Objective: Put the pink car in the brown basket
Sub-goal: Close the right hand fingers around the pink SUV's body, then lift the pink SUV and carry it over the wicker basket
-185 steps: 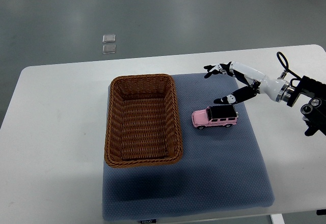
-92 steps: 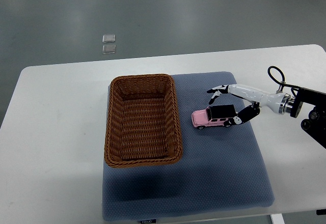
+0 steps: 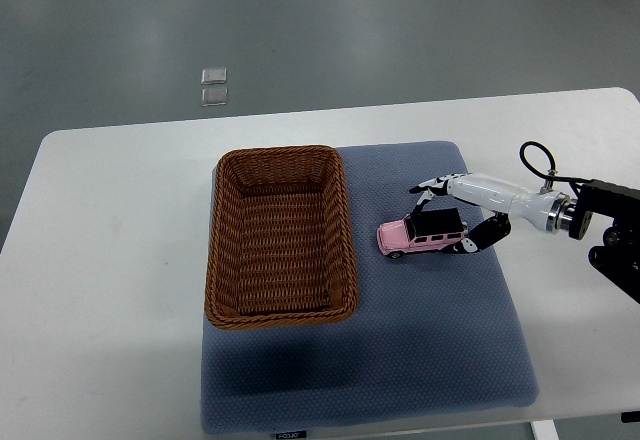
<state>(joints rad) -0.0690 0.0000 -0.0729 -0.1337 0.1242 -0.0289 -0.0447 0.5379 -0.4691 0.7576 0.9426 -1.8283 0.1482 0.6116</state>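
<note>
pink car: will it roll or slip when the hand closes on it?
Likely rigid: the car looks like a hard toy. It sits on wheels, so a lengthwise nudge may roll it, though the textured mat should damp that. The right hand brackets its rear, which probably helps.

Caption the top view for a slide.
Right hand fingers straddle the small pink toy car beside the brown wicker basket.
</note>
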